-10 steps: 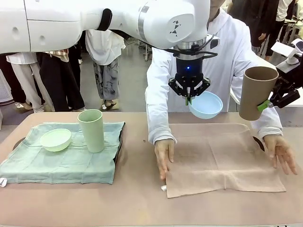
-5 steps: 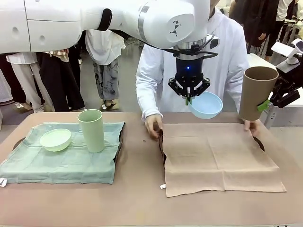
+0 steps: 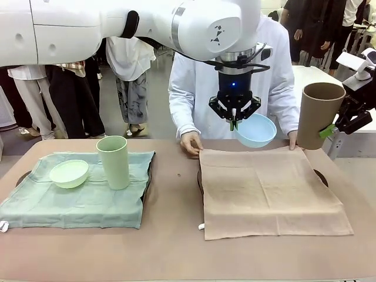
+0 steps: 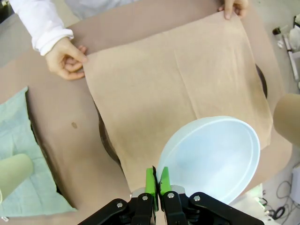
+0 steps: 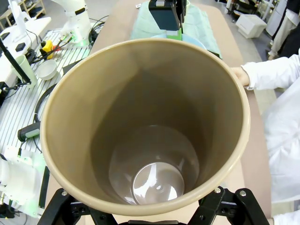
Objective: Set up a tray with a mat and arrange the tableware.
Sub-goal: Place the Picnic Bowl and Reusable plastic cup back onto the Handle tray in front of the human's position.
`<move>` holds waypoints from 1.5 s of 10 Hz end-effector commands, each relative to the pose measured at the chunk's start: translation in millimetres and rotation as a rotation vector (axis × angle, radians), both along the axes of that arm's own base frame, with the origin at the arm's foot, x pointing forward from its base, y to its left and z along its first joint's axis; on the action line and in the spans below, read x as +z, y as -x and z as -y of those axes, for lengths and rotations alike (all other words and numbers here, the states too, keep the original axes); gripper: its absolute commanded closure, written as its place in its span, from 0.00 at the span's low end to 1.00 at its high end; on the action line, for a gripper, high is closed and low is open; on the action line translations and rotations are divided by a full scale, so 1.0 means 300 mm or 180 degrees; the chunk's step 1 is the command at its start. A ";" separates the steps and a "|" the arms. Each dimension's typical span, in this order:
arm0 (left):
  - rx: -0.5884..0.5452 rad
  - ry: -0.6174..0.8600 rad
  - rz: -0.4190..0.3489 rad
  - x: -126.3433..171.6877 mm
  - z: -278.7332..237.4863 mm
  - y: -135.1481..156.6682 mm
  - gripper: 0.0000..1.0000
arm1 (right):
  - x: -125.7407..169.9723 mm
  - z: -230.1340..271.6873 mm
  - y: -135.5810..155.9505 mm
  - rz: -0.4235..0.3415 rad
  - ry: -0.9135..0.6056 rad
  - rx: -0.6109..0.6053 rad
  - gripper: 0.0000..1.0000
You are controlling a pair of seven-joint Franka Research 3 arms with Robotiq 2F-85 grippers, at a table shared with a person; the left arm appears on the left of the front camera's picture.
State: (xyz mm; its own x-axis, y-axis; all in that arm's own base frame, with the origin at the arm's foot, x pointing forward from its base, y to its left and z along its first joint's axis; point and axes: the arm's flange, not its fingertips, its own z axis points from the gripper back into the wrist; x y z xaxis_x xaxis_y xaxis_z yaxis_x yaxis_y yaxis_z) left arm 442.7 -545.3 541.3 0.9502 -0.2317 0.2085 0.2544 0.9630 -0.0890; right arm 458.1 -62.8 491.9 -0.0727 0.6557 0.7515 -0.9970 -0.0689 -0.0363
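My left gripper (image 3: 235, 121) hangs above the far edge of the tan mat (image 3: 270, 191), shut on the rim of the light blue bowl (image 3: 255, 130). From the wrist, its green fingertips (image 4: 156, 180) pinch that bowl (image 4: 211, 157) over the mat (image 4: 173, 89). At the right, my right gripper (image 3: 329, 129) holds the tall tan-brown cup (image 3: 319, 114) upright in the air; the cup (image 5: 145, 122) is empty. The mat lies over a dark tray (image 3: 321, 176). A person's hands (image 3: 191, 143) hold the mat's far corners.
On the left, a pale green bowl (image 3: 69, 173) and a tall pale green cup (image 3: 113, 161) stand on a green mat (image 3: 82, 200) over another tray (image 3: 148, 176). People stand behind the table. Bare tabletop runs between the two mats.
The person's hands drew back from the mat's near part to its far corners, and the mat now lies flatter and squarer. Both arms have held still.
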 end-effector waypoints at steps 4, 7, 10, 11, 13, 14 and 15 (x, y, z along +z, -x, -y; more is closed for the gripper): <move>-0.0057 0.0048 0.0003 0.016 0.006 -0.015 1.00 | 0.002 -0.001 -0.012 0.0005 0.0027 0.0024 1.00; -0.0057 0.0048 0.0003 0.016 0.006 -0.015 1.00 | 0.002 -0.001 -0.012 0.0005 0.0027 0.0024 1.00; 0.0000 0.0000 0.0000 0.000 0.000 0.000 0.96 | 0.000 0.000 0.000 0.0000 0.0000 0.0000 0.17; -0.0021 0.0136 -0.0031 -0.061 -0.042 -0.043 0.96 | -0.068 0.023 -0.038 0.0017 -0.0205 0.0086 0.17; 0.0034 0.0182 0.0004 -0.157 -0.059 -0.088 0.96 | -0.186 0.022 -0.078 -0.0106 -0.0356 0.0206 0.17; 0.0060 0.0147 0.0050 -0.221 -0.064 -0.103 0.96 | -0.243 0.020 -0.094 -0.0152 -0.0390 0.0149 0.17; 0.0088 0.0151 -0.0002 -0.276 -0.071 -0.112 0.96 | -0.302 0.011 -0.102 -0.0166 -0.0419 0.0181 0.17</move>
State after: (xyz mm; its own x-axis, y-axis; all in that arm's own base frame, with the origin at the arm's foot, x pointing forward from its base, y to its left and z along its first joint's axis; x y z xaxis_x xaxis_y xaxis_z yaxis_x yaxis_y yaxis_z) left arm 481.6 -529.6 467.8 0.9583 -0.1861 0.2169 0.2156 0.9690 -0.1211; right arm 481.4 -68.7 405.2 -0.0550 0.5765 0.8152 -0.9925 -0.1205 0.0182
